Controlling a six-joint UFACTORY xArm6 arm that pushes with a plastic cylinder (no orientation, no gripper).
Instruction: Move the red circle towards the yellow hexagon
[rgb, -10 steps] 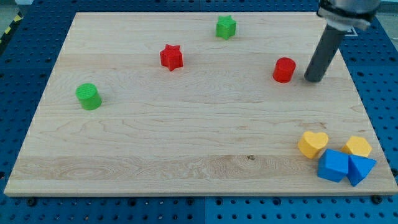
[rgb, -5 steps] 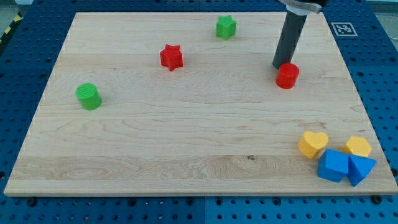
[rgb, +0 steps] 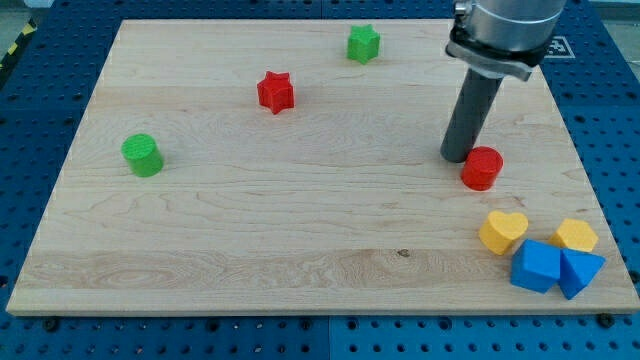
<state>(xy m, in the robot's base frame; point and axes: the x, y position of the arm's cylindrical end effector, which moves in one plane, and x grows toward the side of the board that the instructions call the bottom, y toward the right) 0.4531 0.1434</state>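
The small red circular block (rgb: 482, 167) is seen on the pale wooden board (rgb: 250, 220), toward the view's right, with my tip (rgb: 457, 158) pressed against its upper-left side (nothing is held; the rod only pushes). The yellow hexagon block (rgb: 577, 236) is found near the bottom-right corner, beside a yellow heart block (rgb: 502, 231) and two blue blocks (rgb: 556, 267). The push is best directed down and rightward, kept centred so the red circle is not deflected into the heart.
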